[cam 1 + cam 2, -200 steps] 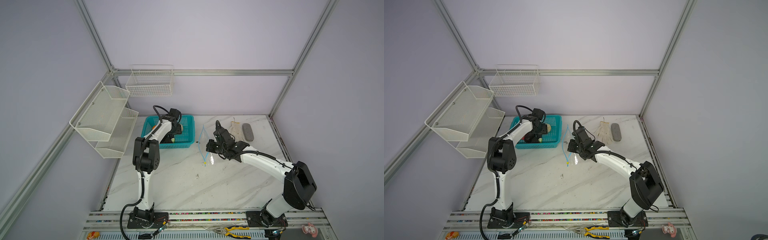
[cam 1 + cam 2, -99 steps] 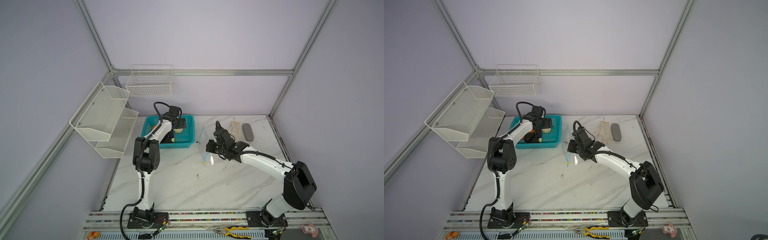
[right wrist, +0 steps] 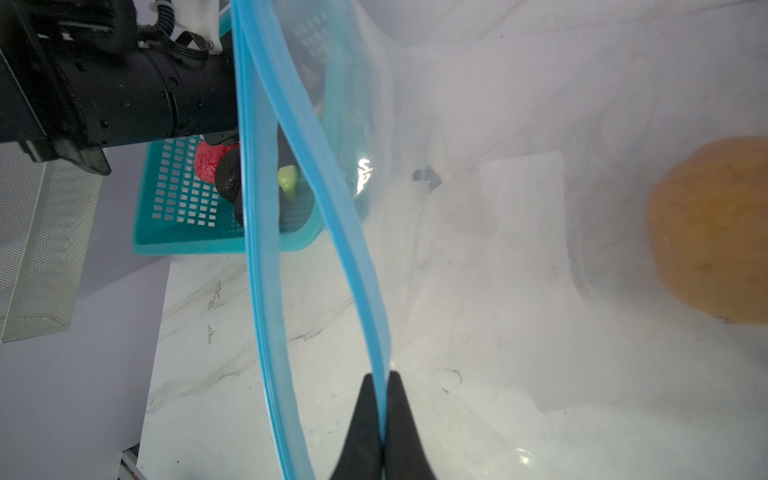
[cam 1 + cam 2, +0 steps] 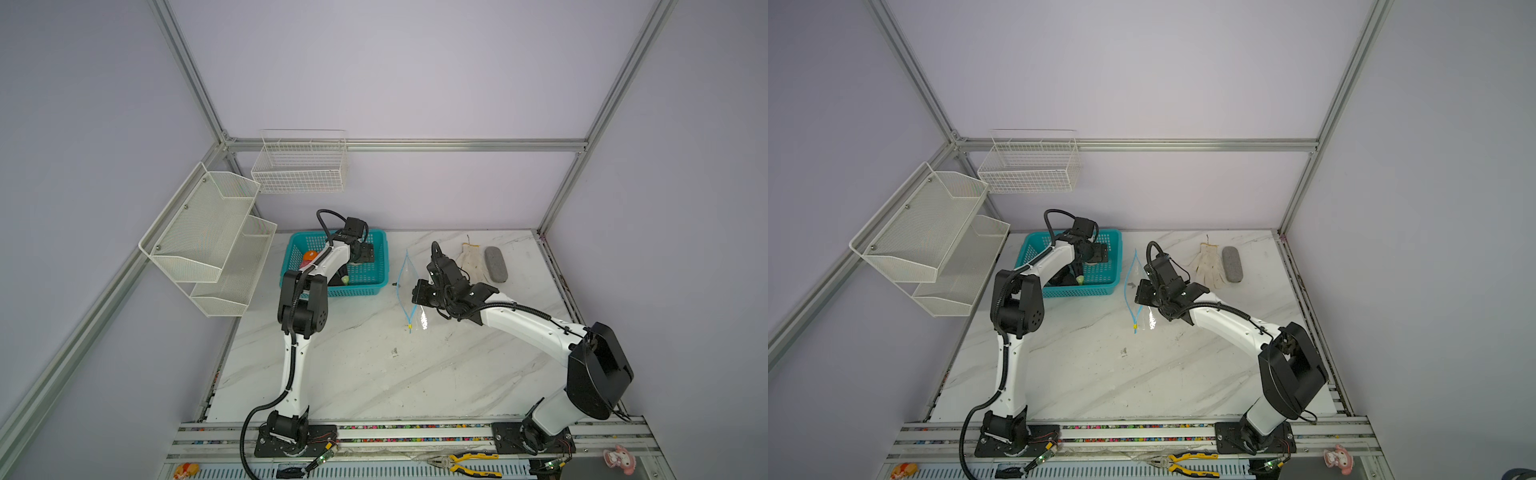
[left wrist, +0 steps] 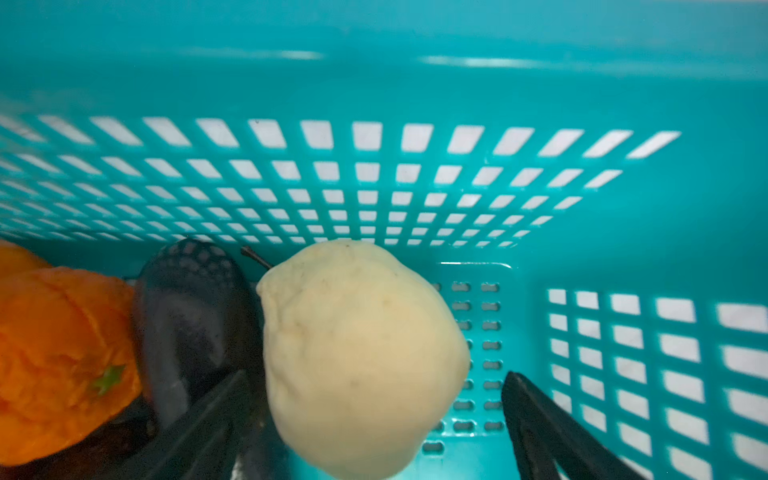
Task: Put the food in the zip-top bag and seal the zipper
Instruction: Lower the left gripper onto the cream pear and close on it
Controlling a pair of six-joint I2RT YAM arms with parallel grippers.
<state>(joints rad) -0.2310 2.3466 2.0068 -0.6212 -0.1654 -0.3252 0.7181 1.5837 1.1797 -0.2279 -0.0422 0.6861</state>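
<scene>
Progress is early: through the clear wall of the zip-top bag point(image 3: 498, 257) we see a single orange-yellow ball point(image 3: 715, 232) inside, while the rest of the food sits in the teal basket point(image 4: 357, 289) at the far left corner of the tabletop point(image 4: 374, 374). The bag is just beside the basket, toward the far edge. Our right end effector point(image 3: 380, 384) is clamped on one lip of the zipper point(image 3: 332, 216), which holds the mouth parted. Our left end effector point(image 5: 374, 386) is down in the basket, jaws spread wide on either side of a cream ball point(image 5: 361, 332) and not closed on it; an orange fruit point(image 5: 62, 353) and a dark eggplant point(image 5: 195, 316) lie beside it. We judge that the cream ball, the other pieces and the sealing are all yet to do
</scene>
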